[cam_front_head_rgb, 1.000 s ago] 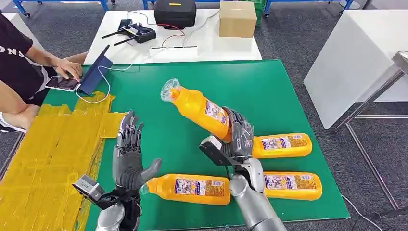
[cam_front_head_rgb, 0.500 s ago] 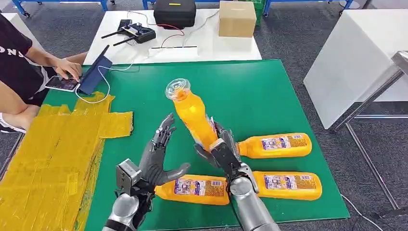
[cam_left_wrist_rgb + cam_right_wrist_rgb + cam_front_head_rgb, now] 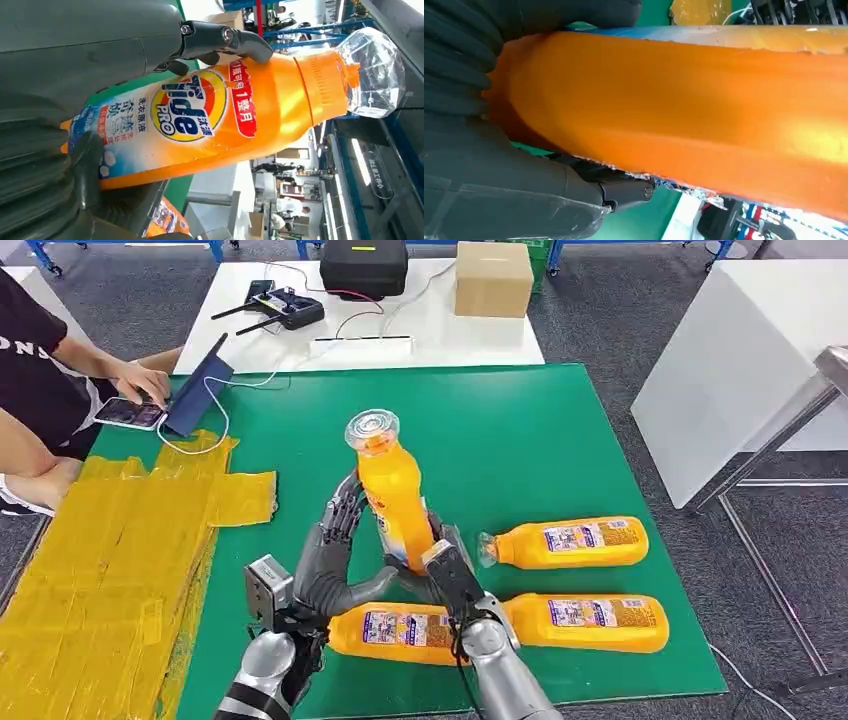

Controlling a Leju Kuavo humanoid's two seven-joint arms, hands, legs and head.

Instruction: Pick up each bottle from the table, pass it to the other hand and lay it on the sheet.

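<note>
Your right hand (image 3: 447, 572) grips the lower body of the raised bottle (image 3: 392, 492) and holds it nearly upright above the green mat (image 3: 540, 430), clear cap uppermost. In the right wrist view its dark fingers (image 3: 459, 60) wrap the orange wall of the bottle from one side and the thick thumb lies along its upper edge — a full clamp.

Your left hand (image 3: 335, 555) stands just beside the same bottle, fingers spread and pointing away from you along its label side. In the left wrist view a fingertip (image 3: 250, 47) touches the bottle's shoulder near the red band of the label, while your right thumb (image 3: 90, 165) presses the label's lower end. Contact on one side only, then, and the fingers are not curled round the bottle; you cannot tell from these views whether this hand carries any of the weight.

Three more bottles lie flat on the mat: one (image 3: 400, 630) directly under your hands, one (image 3: 590, 623) to its right, and one (image 3: 565, 543) beyond that, its cap pointing left.

The yellow sheet (image 3: 100, 570) covers the mat's left part, well apart from the raised bottle. At the far left a person (image 3: 45, 370) rests a hand (image 3: 140, 383) on a device at the table's corner.
</note>
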